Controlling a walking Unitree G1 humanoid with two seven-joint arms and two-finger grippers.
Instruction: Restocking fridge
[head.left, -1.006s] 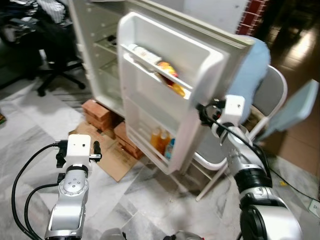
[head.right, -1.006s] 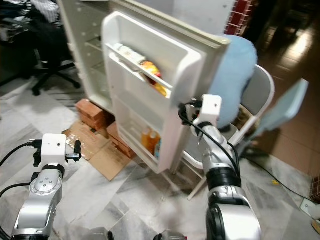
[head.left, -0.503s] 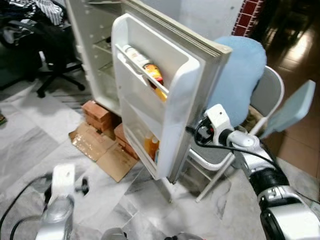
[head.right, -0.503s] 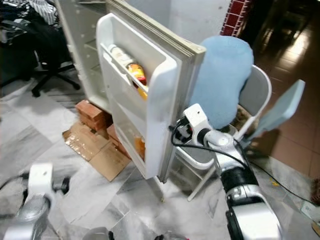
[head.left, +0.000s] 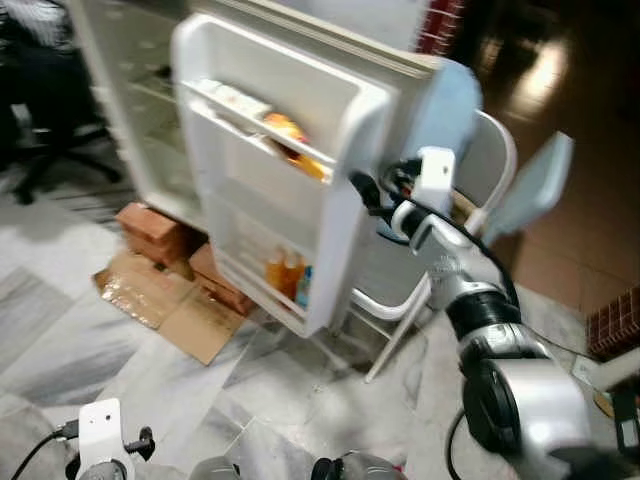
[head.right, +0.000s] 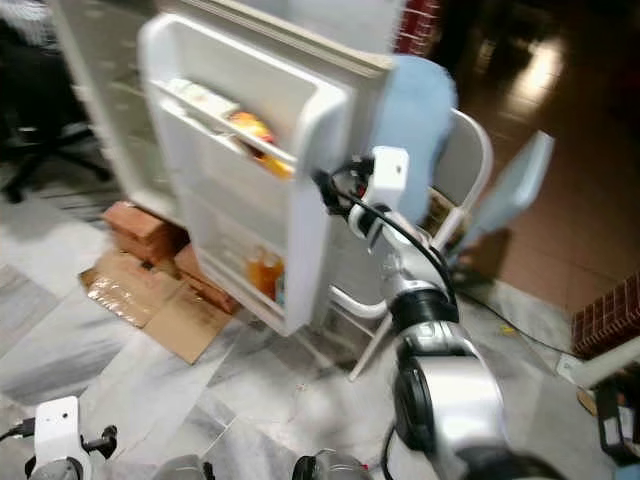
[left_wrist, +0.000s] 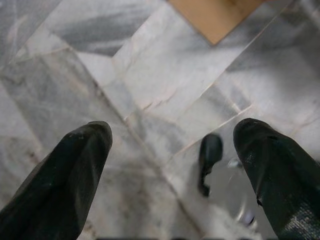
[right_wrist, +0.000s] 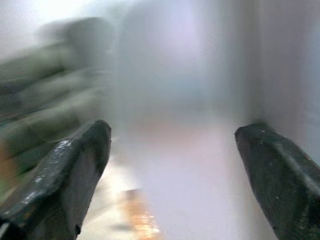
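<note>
The fridge door (head.left: 270, 170) has swung further out than a second ago, its outer edge beside the right gripper (right_wrist: 170, 175), fingers spread. The left gripper (left_wrist: 175, 165), also spread, has dropped toward the marble floor (left_wrist: 150, 85).

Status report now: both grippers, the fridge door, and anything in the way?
Right gripper open at fridge door edge. Left gripper open, low over floor. Door open, bottles in lower shelf. Folding chair close behind door.

Right gripper (head.right: 325, 187) at fridge door (head.right: 240, 170) outer edge; bottles (head.right: 262, 275) in lower door shelf; cardboard (head.right: 150, 298) on floor
</note>
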